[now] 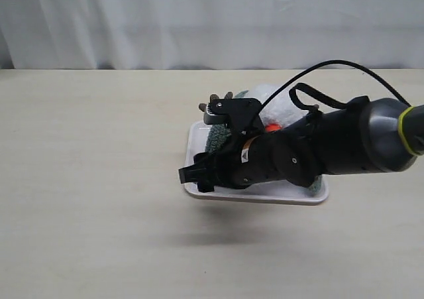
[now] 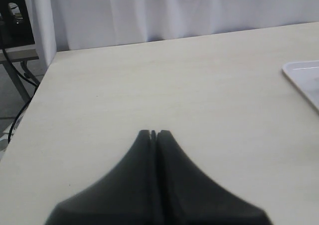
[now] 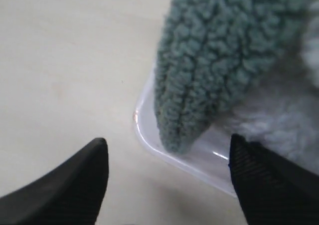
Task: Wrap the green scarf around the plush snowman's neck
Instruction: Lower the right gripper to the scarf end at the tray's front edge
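Exterior view: pale table [image 1: 86, 179], white tray [image 1: 278, 195] at centre of frame. Right gripper [image 1: 193, 176] hangs over the tray's left edge. Green scarf [image 1: 217, 137] is bunched just right of it, on the tray. Plush snowman [image 1: 285, 110] is further right, upper centre, mostly hidden by the arm; prob. touching the scarf, can't confirm. Right wrist view: jaws wide apart, holding nothing, scarf end lying in the tray corner betw. them. Left wrist view: left gripper [image 2: 153, 133] pressed together, empty, over the table.

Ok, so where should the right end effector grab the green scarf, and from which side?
Probably its rounded free end: the green scarf tapers to a loose tip in the tray corner. Come from the table side, over the rim, where the open right end effector faces it.
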{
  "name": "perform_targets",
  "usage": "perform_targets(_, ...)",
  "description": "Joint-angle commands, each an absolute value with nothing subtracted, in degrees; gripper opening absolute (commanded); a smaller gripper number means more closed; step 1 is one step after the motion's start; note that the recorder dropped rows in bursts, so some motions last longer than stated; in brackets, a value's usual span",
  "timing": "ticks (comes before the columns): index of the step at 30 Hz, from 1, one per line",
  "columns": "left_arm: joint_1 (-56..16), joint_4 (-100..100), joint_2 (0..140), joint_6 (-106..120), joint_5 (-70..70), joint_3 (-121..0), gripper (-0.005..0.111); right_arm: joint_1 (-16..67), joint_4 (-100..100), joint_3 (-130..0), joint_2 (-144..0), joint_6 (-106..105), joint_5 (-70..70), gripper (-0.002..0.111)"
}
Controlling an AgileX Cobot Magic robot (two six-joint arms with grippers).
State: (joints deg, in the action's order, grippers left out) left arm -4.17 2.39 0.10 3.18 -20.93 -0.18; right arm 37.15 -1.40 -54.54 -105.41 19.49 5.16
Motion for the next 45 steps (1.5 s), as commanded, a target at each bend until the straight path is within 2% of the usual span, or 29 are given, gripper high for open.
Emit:
perform_targets(1,-4.09,2.34,0.0,3.12,-20.29,0.0,0.0,36.78,-0.41,-54.27,-105.47,19.68,-0.56,0.064)
perform_targets(17,-4.09,2.34,0.0,3.12,-20.29,0.0,0.0,36.65,-0.41,-54.27,-109.28,19.68,-8.63,0.063)
perform_targets(22,-4.09,2.34,0.0,3.12,-20.29,0.0,0.0,36.65,-0.41,-54.27,-109.28,18.94,-8.48,0.047)
perform_targets(30,-4.09,2.34,0.0,3.12,-20.29,0.0,0.0,36.65,-0.41,-54.27,-109.28,17.2,-7.82,0.005)
perform_targets(36,-4.09,2.34,0.0,3.12,-20.29,0.0,0.0,36.65,-0.41,-54.27,-109.02,16.69,-3.87,0.004)
perform_targets(45,-4.09,2.34,0.0,3.12,-20.29,0.0,0.0,36.65,-0.41,-54.6,-103.84,12.23,10.65,0.004)
